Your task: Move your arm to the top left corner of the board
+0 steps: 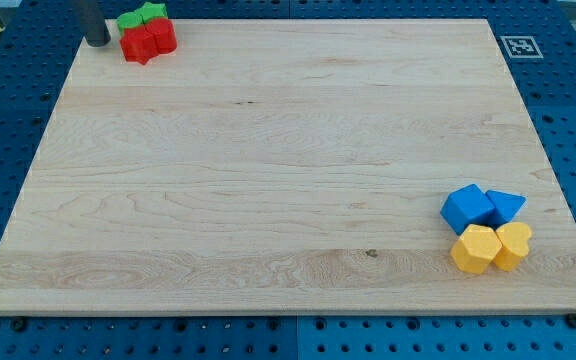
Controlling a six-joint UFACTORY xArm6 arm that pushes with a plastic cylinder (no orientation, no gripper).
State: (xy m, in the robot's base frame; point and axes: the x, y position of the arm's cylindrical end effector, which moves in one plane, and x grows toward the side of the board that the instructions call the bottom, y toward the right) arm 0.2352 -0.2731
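My tip [97, 42] rests on the wooden board [268, 170] at its top left corner. Just to its right lies a tight cluster of blocks: a red star-shaped block [139, 44], a red block [161, 36] touching it, and behind them a green block [128, 21] and a green star-shaped block [152, 12]. The tip stands a short gap to the left of the red star-shaped block and does not touch it.
At the board's lower right lie a blue cube [467, 207], a blue triangular block [505, 207], a yellow hexagonal block [475, 249] and a yellow heart-shaped block [513, 244], all touching. A black-and-white marker tag [519, 46] sits at the top right corner.
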